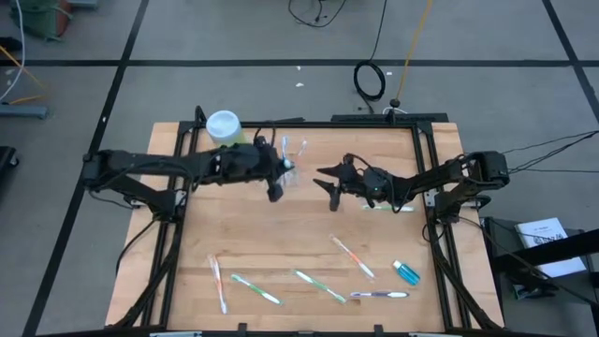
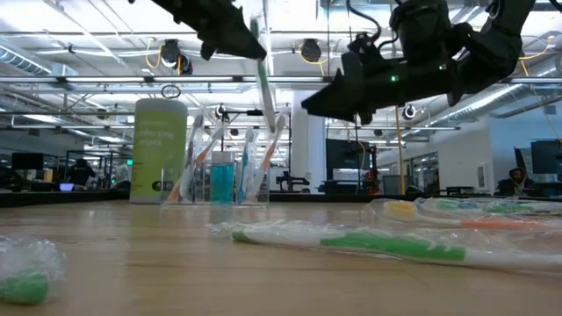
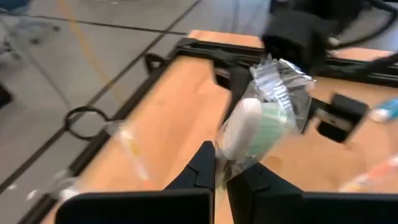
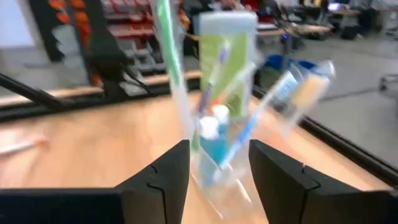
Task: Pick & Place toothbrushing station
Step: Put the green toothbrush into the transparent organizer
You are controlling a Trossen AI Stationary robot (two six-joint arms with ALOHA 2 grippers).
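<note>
A small clear cup (image 2: 224, 180) holding toothbrushes and a blue toothpaste tube stands at the far middle of the table (image 1: 281, 234). My left gripper (image 1: 277, 180) is beside it, shut on a wrapped green-and-white toothbrush (image 2: 264, 79) that hangs over the cup. My right gripper (image 1: 329, 178) hovers open just right of the cup, which shows ahead between its fingers (image 4: 214, 146). Several more wrapped toothbrushes (image 1: 320, 285) and a blue toothpaste tube (image 1: 406, 272) lie flat near the front edge. My left gripper pinches the wrapped toothbrush near its head between its two fingers. The fingers come slanting down from the table's left and lie across the brush. The brush hangs nearly upright below them, its lower end (image 2: 272, 123) among the brushes standing in the cup; whether it rests there I cannot tell.
A light-green bottle with a white cap (image 1: 225, 126) stands just left of the cup at the far edge. One toothbrush (image 1: 388, 208) lies under my right arm. Black frame rails (image 1: 430, 178) border the table. Bare wood lies in the middle between the cup and the front row.
</note>
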